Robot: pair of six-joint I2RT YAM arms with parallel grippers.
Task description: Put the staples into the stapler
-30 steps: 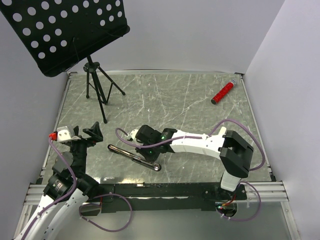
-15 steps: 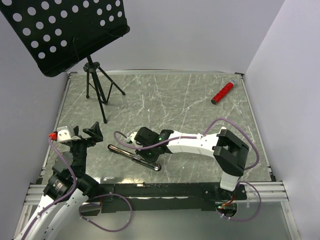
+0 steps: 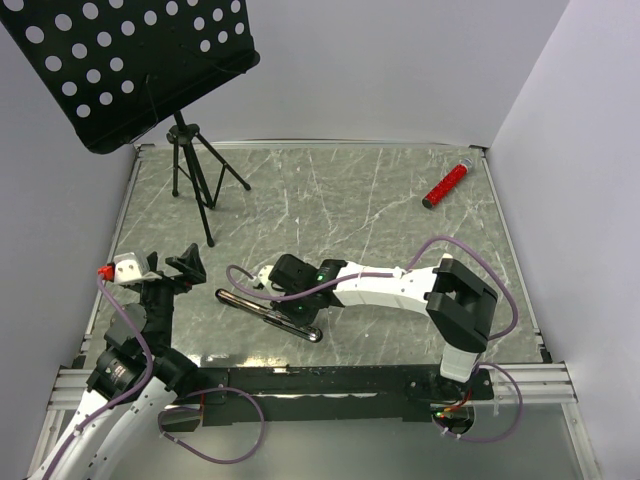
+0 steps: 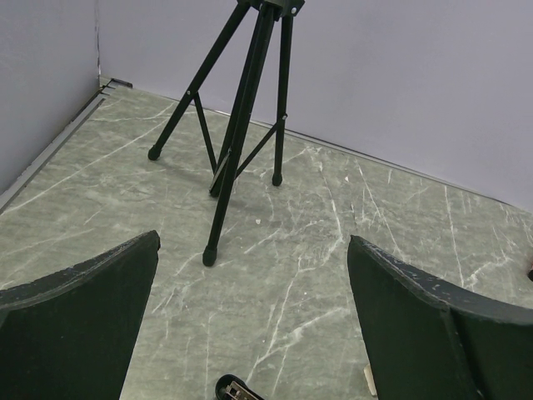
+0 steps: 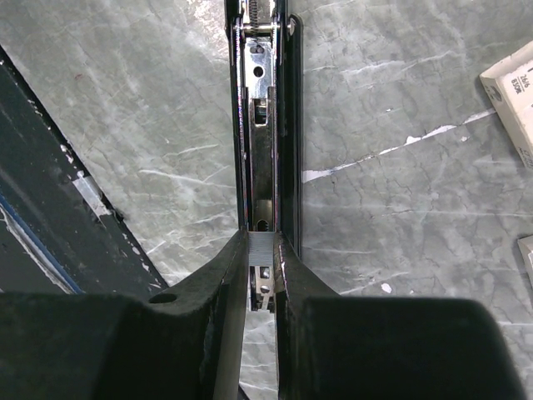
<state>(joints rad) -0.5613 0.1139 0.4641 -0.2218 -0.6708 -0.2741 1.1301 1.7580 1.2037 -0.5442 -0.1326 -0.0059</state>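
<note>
The black stapler [image 3: 268,313] lies open on the table, its silvery rail [image 5: 262,125] facing up. My right gripper [image 5: 261,250] is shut on a small grey ridged strip of staples [image 5: 260,247] and holds it right over the near end of the rail. In the top view the right gripper [image 3: 288,303] is over the stapler's middle. The cream staple box [image 5: 512,87] lies to the right of the stapler; it also shows in the top view [image 3: 265,268]. My left gripper [image 3: 170,265] is open and empty, raised at the left. The stapler's end [image 4: 237,388] shows below it.
A black music stand on a tripod [image 3: 190,170] stands at the back left; its legs [image 4: 241,117] are ahead of the left gripper. A red cylinder [image 3: 446,183] lies at the back right. A small pale piece [image 5: 526,250] lies near the box.
My right arm has shifted slightly left and toward the stapler with the staple strip. The left arm has not moved.
</note>
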